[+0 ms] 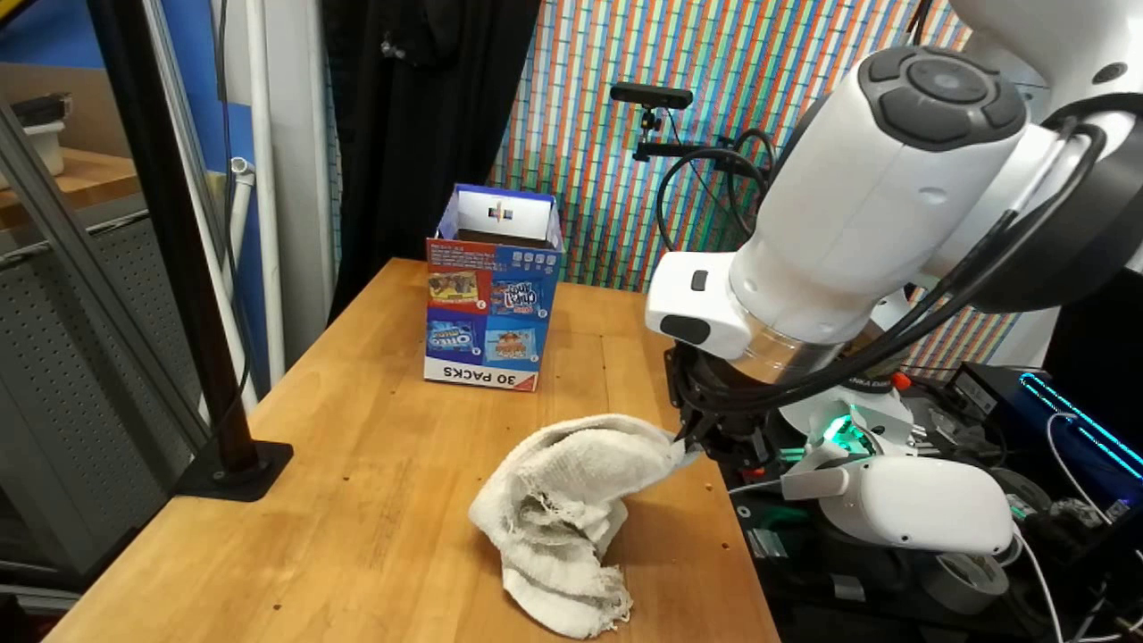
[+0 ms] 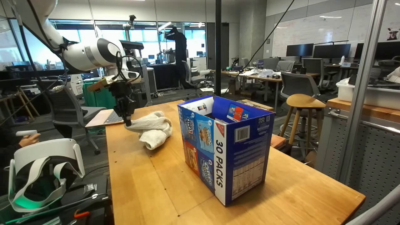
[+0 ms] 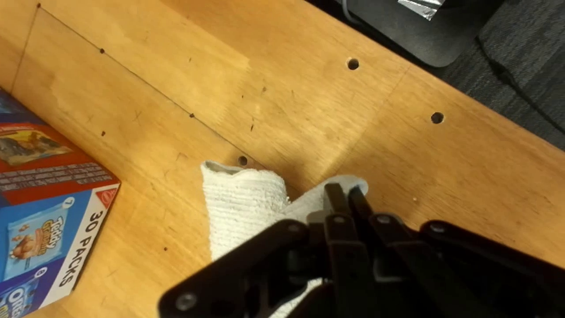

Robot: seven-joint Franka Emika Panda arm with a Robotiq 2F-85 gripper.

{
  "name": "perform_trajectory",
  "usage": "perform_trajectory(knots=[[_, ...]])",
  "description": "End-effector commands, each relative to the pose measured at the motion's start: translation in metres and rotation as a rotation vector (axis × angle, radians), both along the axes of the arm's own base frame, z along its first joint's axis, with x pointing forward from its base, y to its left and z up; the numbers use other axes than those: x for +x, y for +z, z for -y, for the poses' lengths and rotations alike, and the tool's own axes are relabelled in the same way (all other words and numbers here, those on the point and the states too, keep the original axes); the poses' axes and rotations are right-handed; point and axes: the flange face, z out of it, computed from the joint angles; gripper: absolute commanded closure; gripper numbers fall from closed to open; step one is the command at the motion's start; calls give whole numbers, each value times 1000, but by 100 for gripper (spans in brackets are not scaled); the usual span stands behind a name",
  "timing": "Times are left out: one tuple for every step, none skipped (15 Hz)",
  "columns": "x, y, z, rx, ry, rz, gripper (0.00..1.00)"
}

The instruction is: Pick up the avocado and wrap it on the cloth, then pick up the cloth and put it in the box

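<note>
Wrist view is showing the gripper [image 3: 346,192] with its jaws closed, pinching 1 narrow end of the cloth [image 3: 247,207]. In an exterior view that end is sitting raised off the tabletop [image 1: 375,500] near the robot-side edge, while the crumpled bulk is resting farther in from that edge. Nowhere is the avocado showing; it is probably hiding among the folds, so wrapping is looking like the step in hand. A tidy wrap is calling for a firm pinch and a low, slow sweep of that end over the bulk, away from the robot-side edge, since smooth, round fruit could be rolling free. Before any lift, the jaws should be gathering several layers; 1 alone is risking a spill. In both exterior views the box [image 2: 226,153] is standing upright, mouth up, toward the tabletop's end edge farther from the cloth.
</note>
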Motion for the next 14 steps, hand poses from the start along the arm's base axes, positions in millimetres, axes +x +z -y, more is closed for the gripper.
perform_trajectory(knots=[[-4,-8,13,43,-17,0,95],[-4,-13,14,48,-17,-1,95],[-2,-18,14,56,-17,-1,95],[0,-24,14,65,-17,-5,95],[2,-28,14,71,-16,-8,95],[4,-35,14,77,-16,-14,94],[7,-41,15,84,-19,-22,94],[11,-46,16,90,-22,-29,94],[15,-52,18,95,-27,-37,94],[21,-57,21,99,-35,-44,95],[28,-64,25,99,-44,-54,94],[34,-70,29,99,-55,-63,95],[43,-77,36,97,-67,-72,95],[50,-83,42,93,-79,-82,95]])
